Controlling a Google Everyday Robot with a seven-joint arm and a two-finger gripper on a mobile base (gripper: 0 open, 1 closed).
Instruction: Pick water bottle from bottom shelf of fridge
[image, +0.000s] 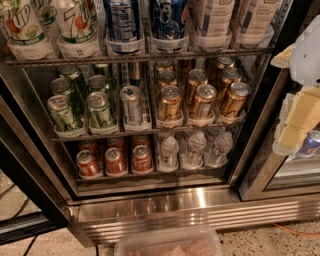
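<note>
At the right edge of the view, outside the fridge (150, 207) and level with the gold cans (201, 101): the hand (299, 117). It is open. Below and to the left of the hand, deeper in, on the bottom shelf (150, 175): three water bottles (195, 148), upright, white caps up, side by side. Nearest the hand: the rightmost water bottle (220, 146), close to the fridge's right wall; left of it, two more, then red cans (115, 161). Long axis vertical, so likely calls for a level reach from the front, down and leftward, under the rack (107, 135) above. Little headroom there; risks clipping the wire. One arm only, no choice of side.
</note>
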